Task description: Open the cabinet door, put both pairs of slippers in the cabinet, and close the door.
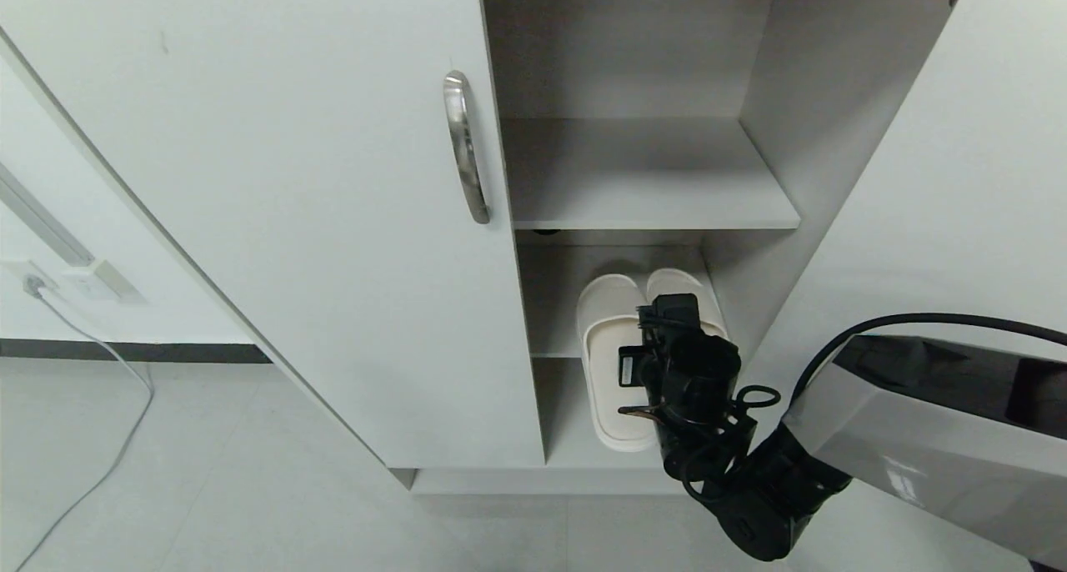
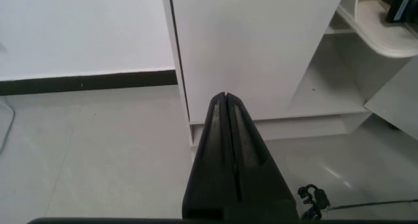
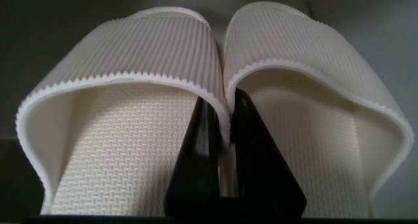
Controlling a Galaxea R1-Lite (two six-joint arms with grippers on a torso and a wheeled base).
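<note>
Lower middle of the head view: right gripper point(image 1: 667, 318), jaws narrow, pinching the pair of cream slippers point(image 1: 613, 338) by the two touching inner edges. Arm in from the lower right corner.

Same grip up close in the right wrist view: right gripper point(image 3: 225, 142), black fingers point(image 3: 196, 165) clamped over both inner rims at lower centre. Ribbed straps of the slippers point(image 3: 144, 54) side by side and touching, toes away from the camera, dark cabinet space behind at the top of the frame.

Slippers inside the white cabinet point(image 1: 800, 97), in the low compartment under the shelf point(image 1: 642, 172). Toes deep, heels toward the front opening, just right of centre in the head view. Soles resting or lifted: cannot tell.

Right door point(image 1: 959, 188) swung out, along the right side of the frame. Left door point(image 1: 275, 205) closed, across the upper left and centre, with a curved metal handle point(image 1: 465, 147) upright near its right edge.

Left wrist view: left gripper point(image 2: 225, 103) at lower centre, fingers pressed flat together, holding nothing, above the pale floor point(image 2: 98, 159), apart from the cabinet. Left door point(image 2: 248, 48) at upper centre, heel end of the slippers point(image 2: 379, 34) in the upper right corner, dark baseboard point(image 2: 85, 83) across the left.

Far left of the head view: socket point(image 1: 33, 282) on the wall, grey cable point(image 1: 125, 422) trailing down onto the floor point(image 1: 250, 505).
</note>
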